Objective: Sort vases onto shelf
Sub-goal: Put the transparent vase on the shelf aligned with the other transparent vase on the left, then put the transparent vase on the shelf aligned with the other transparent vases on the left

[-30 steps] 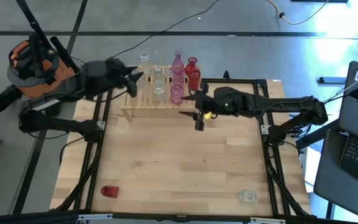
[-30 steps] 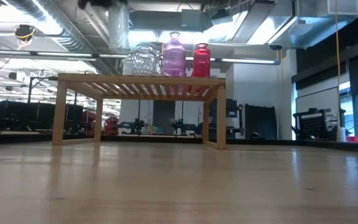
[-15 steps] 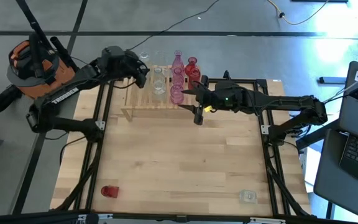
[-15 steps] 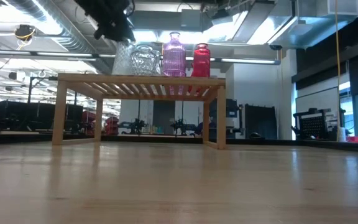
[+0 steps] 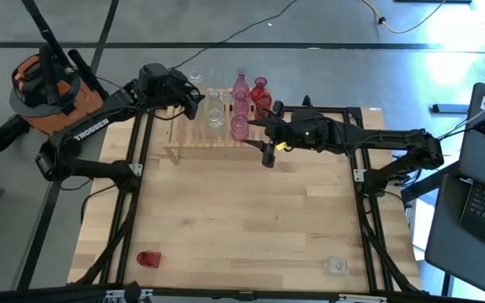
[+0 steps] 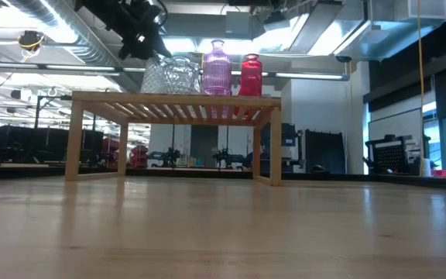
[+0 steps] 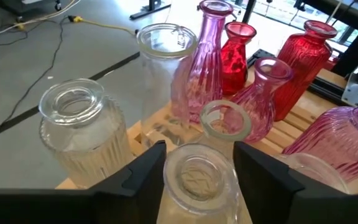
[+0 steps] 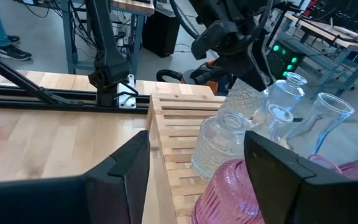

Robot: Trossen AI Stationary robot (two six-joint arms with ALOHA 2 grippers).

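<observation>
The left gripper sat over the mouth of a clear ribbed vase on the shelf; whether it was pinching the glass or standing clear of it, I cannot tell. Just beyond it crowded more vases, clear, pink and red.

The glass is probably light, stiff, slippery and quick to chip against its neighbours. The neck below the lip looks like the surest hold.

The right gripper hung spread and empty beside the shelf's other end, above a pink vase. Well apart from both grippers, a red vase and a clear vase lay unsorted on the table.

The left arm read "TROSSEN"; no other writing was legible.
</observation>
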